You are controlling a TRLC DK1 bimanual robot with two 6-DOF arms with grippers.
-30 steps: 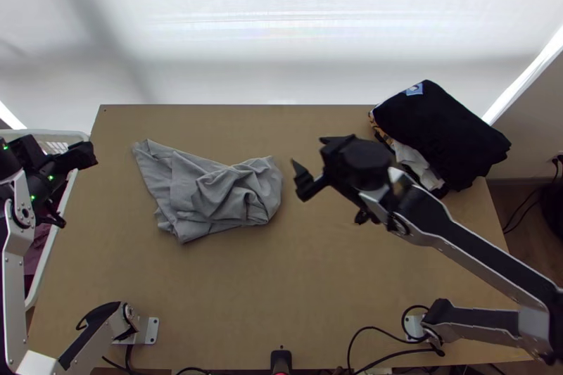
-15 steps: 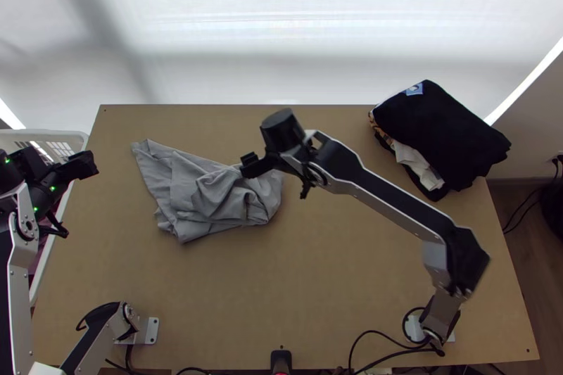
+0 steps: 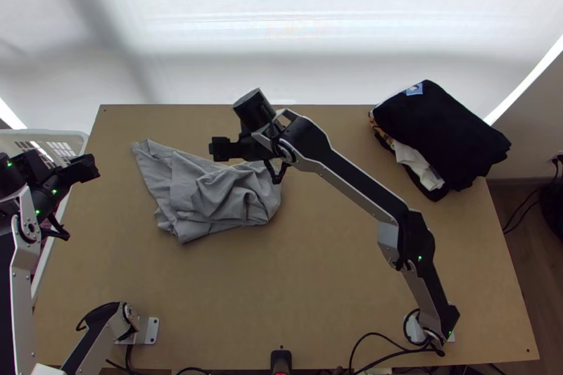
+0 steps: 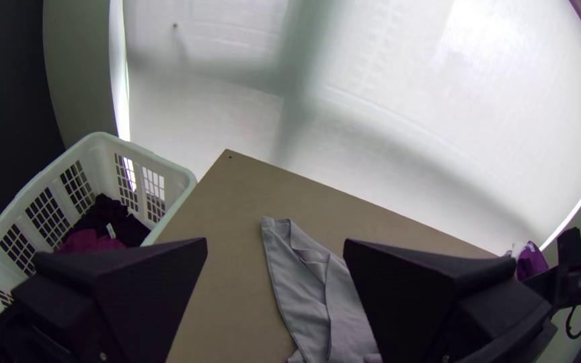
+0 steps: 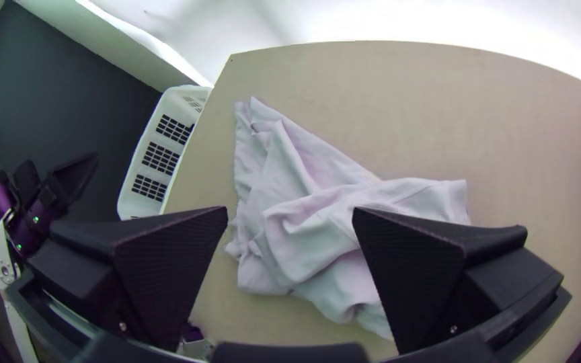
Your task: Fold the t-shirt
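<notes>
Swung the right end effector [image 3: 219,149] leftward over the surface [image 3: 317,290] since the earlier frames, from just beside the right end of the t-shirt [image 3: 218,195] to above its far edge. Barely shifted the left end effector [image 3: 88,168], hanging over the left edge of the surface, near the white basket [image 4: 166,163]. Holding both wide, with a broad gap between the fingers in each wrist view.

Can see the t-shirt left of the middle of the surface, plain grey, loosely bunched rather than spread. Narrows to a flatter corner at the far left, then thickens toward the right into rumpled, overlapping layers. Shows deep, soft creases across the middle, a rounded bulge at the right end, and an uneven edge along the near left side. Looks apart from both end effectors.

Can also make out dark cloth [image 4: 110,214] and magenta cloth [image 4: 90,242] inside the basket, and a pile of black clothes [image 3: 450,136] at the far right corner of the surface, with pale cloth [image 3: 419,164] poking out at its left side.
</notes>
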